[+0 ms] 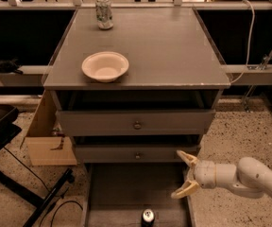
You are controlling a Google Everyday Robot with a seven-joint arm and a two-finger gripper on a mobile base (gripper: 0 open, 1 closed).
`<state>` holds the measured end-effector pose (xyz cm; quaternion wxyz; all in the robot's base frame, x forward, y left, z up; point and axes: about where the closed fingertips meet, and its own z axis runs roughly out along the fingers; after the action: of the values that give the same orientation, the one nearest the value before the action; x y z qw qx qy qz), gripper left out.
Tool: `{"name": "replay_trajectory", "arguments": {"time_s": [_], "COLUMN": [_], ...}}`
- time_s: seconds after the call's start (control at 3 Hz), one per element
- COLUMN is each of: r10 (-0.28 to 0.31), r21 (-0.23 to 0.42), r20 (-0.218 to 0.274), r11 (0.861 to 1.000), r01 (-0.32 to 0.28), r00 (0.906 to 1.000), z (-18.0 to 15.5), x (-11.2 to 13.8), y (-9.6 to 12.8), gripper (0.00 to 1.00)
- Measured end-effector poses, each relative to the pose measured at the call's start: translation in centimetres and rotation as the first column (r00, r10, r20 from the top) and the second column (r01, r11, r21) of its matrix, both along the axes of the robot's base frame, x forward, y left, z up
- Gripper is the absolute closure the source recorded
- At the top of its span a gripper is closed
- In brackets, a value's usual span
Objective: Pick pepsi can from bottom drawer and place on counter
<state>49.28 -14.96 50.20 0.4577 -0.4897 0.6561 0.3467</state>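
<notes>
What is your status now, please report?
Gripper open, empty, over right edge of bottom drawer. Pepsi can upright at drawer front, untouched. Nothing between them.

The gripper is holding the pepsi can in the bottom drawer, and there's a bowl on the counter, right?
Not quite. In the camera view the gripper is open and empty, off to the right of the pepsi can, which stands alone in the bottom drawer. The bowl is on the counter.
</notes>
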Motion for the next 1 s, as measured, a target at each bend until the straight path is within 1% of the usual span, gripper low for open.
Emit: {"name": "replay_trajectory", "arguments": {"time_s": [0.33,0.67,1.0], "r10": [-0.004,0.002,0.018], "r21": [0.047,0.061,0.043], "r20": [-0.019,-0.027,-0.002], "r11": [0.999,0.998,0.999], "r01": [0.005,0.000,-0.018], "r00": [0.9998,0.9996,0.9998], "z": [-6.4,-7.7,-6.6], "x": [-0.4,-0.8,-0.7], "y": [-0.2,0.6,1.3], "gripper": [0.00,0.00,0.00]}}
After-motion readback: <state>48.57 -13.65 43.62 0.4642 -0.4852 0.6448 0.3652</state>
